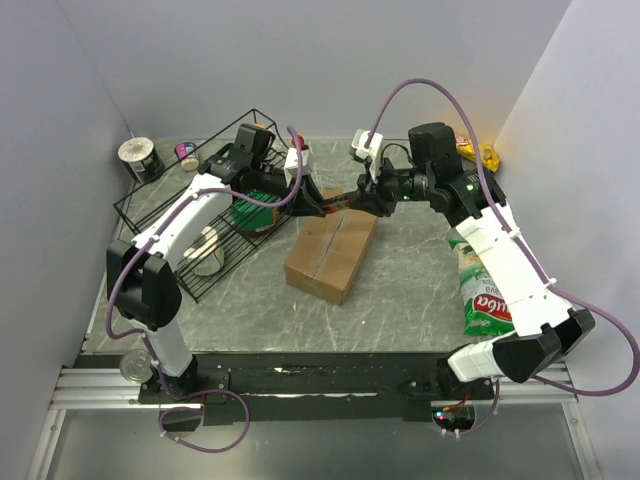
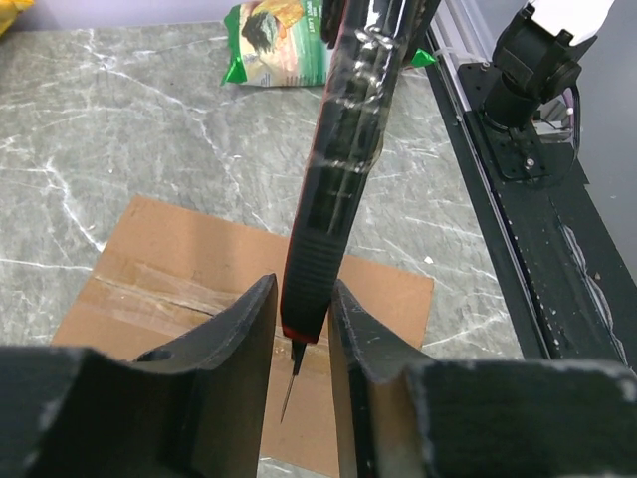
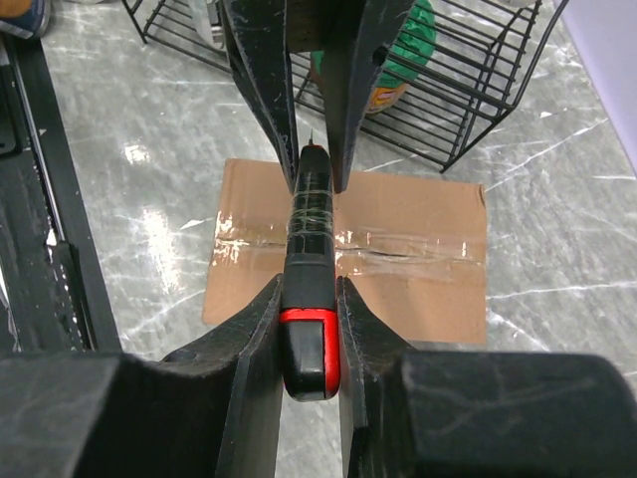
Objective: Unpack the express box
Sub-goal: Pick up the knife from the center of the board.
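Marbled table point(image 1: 250, 310) bears express box point(image 1: 330, 255); wire rack point(image 1: 225, 265); snack bag point(image 1: 485, 300).

Top view looks down on the express box point(image 1: 325, 255) from afar; opposed wrist views sit close above it, sharing its taped top.

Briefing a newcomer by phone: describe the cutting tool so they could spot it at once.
Find the central brown express box. Above its taped seam the left hand and right hand meet, each gripping one end of a black cutter. Its red butt and needle-thin blade set it apart from the black fingers around it.
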Controlling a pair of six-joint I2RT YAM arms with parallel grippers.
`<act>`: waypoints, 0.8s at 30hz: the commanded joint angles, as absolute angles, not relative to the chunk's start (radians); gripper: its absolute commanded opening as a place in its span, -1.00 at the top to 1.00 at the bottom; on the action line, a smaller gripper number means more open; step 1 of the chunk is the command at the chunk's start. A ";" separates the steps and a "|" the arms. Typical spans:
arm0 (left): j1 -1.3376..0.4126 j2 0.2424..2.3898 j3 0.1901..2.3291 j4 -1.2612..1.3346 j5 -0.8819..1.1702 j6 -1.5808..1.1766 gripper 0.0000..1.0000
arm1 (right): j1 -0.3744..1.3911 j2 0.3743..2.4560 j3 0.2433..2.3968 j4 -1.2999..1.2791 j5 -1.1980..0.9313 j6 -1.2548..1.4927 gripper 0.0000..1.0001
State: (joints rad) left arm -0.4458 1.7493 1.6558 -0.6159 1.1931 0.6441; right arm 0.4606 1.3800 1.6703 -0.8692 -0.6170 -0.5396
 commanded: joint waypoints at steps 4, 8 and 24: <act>-0.451 1.756 1.692 -0.617 1.246 0.690 0.48 | 0.462 1.394 1.716 -0.808 -0.663 -0.485 1.00; -0.451 1.764 1.700 -0.635 1.259 0.703 0.98 | 0.460 1.407 1.729 -0.796 -0.672 -0.466 1.00; -0.391 1.654 1.494 0.116 1.376 0.006 0.99 | 0.228 1.315 1.622 -0.692 -1.120 -0.348 -0.60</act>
State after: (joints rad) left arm -0.3767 1.7271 1.5852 -0.3111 1.2999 0.3420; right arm 0.1772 1.3907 1.6657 -0.8284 -1.0153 -0.4320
